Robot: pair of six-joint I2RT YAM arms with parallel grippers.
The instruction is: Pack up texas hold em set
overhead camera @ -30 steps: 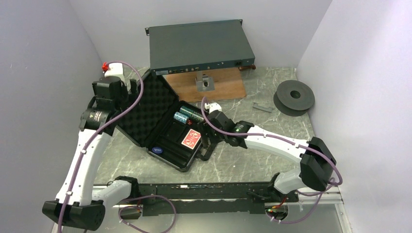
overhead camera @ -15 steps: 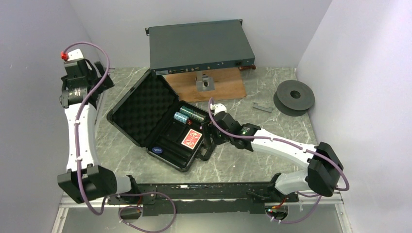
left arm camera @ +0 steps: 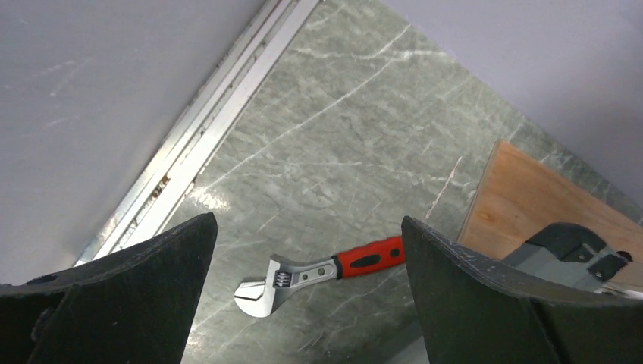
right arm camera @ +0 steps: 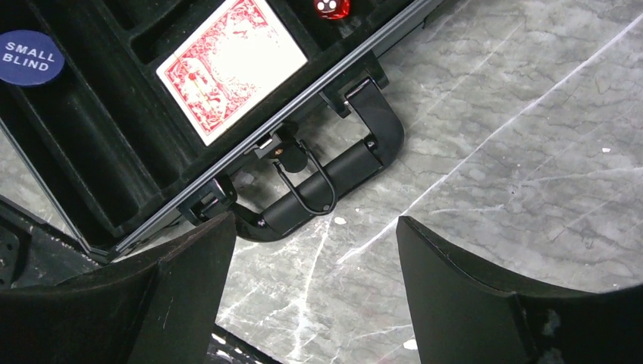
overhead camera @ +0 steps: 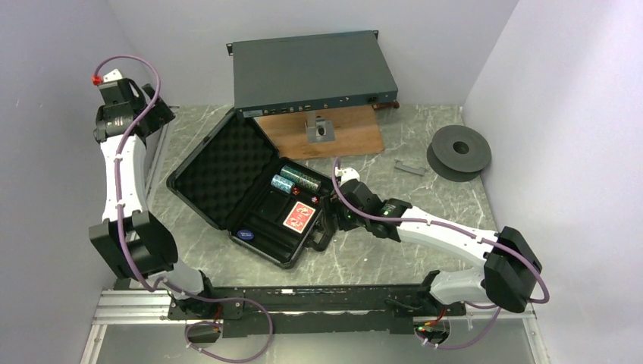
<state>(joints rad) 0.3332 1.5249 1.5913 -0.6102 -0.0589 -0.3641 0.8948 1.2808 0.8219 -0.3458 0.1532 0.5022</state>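
- Black plastic case [overhead camera: 282,260] lies open in the middle of the surface [overhead camera: 425,205], its foam-lined lid [overhead camera: 227,159] tilted back toward the far left.
- In the base sit two teal-and-white chip stacks [overhead camera: 296,180] on their sides, a red-backed deck of cards [right arm camera: 231,68] and a blue disc [right arm camera: 30,57] marked "small blind". A red die [right arm camera: 331,7] shows at the top edge of the right wrist view.
- The right end effector [right arm camera: 312,243] hangs just above the case's handle [right arm camera: 334,178], jaws wide, gripping nothing.
- The left end effector [left arm camera: 307,235] is raised by the left wall, well apart from the case, jaws wide and empty. Below it lie a red-handled wrench [left arm camera: 318,273] and the corner of a wooden board [left arm camera: 531,197].
- Judged from this, the pieces look stowed, and the step in hand is shutting the case.
- The next move calls for a push on the lid's far edge so that it swings over the base. The left arm is nearest that side and seems the likely one to do it.
- The right arm could steady the base at the handle so it does not slide.
- The latches beside the handle would then need pressing home; how they sit now I cannot tell.
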